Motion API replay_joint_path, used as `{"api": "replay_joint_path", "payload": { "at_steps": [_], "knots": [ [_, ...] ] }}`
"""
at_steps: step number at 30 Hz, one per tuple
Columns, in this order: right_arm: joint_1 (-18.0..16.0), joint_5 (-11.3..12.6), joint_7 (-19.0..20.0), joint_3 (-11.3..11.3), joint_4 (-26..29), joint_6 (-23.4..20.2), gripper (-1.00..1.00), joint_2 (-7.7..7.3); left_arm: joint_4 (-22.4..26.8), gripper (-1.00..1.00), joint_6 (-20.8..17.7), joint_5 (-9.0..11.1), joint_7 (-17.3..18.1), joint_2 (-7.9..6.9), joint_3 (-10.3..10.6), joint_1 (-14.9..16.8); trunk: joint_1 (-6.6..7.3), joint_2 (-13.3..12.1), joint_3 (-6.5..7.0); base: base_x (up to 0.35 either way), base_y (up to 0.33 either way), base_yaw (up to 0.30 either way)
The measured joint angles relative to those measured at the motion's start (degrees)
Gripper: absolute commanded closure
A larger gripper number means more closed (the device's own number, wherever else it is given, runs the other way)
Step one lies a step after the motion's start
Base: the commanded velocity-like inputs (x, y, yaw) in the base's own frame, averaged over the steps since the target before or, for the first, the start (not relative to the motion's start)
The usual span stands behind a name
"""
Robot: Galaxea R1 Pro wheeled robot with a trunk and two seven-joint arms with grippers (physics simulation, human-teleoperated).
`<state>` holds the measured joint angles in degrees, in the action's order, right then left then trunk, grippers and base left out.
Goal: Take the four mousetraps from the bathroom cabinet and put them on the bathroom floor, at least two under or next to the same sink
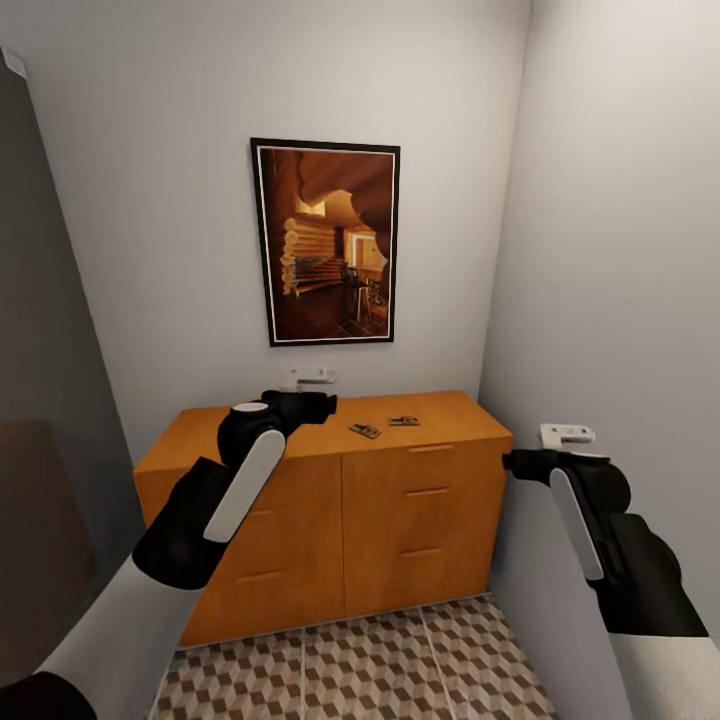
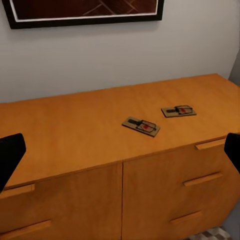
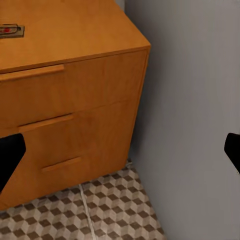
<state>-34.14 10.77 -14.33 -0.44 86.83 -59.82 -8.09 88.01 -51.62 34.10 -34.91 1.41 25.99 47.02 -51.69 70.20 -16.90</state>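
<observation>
Two mousetraps on cabinet top, left arm approaching, nothing grasped.

Mousetraps (image 2: 141, 126) and (image 2: 178, 110) lie flat, slightly apart, right of centre on the orange cabinet (image 1: 400, 500). Left gripper (image 2: 120, 150) hovers on their near-left side, fingers wide open, empty. Right gripper (image 3: 120, 155) by the cabinet's right end, fingers wide open, empty, above the bathroom floor (image 3: 120, 210). Best: descend straight over the nearer trap, pinch its flat base edges.

Pale grey walls (image 1: 150, 200), framed cabin pic (image 1: 325, 242) on back wall, narrow corner.
</observation>
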Motion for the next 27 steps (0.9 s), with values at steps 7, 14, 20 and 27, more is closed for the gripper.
{"api": "replay_joint_path", "payload": {
  "at_steps": [7, 14, 20, 27],
  "knots": [
    [-0.97, -0.03, -0.32, 0.1, 0.09, 0.0, -1.0, 1.34, -0.25, -1.0, -0.42, -0.27, 0.06, 0.0, -1.39, 0.11, 0.02, 0.0, 0.0, 0.235, 0.0, 0.0],
    [-2.06, 0.02, -0.91, 0.19, 0.08, 0.0, -1.0, 2.46, -0.32, -1.0, -0.68, -0.04, 0.08, -0.04, -5.06, 0.11, 0.03, 0.0, 0.0, 0.307, 0.0, 0.0],
    [-4.45, 0.21, -1.29, 0.29, -0.18, 0.0, -1.0, 3.18, -0.43, -1.0, -0.79, 0.26, 0.09, -0.08, -6.86, 0.12, 0.03, 0.0, 0.0, 0.32, 0.0, 0.0],
    [-7.41, 0.33, -1.33, 0.43, -0.77, 0.0, -1.0, 3.47, -0.7, -1.0, -0.84, 0.41, 0.09, -0.1, -7.38, 0.12, 0.03, 0.0, 0.0, 0.322, 0.0, 0.0]
  ]
}}
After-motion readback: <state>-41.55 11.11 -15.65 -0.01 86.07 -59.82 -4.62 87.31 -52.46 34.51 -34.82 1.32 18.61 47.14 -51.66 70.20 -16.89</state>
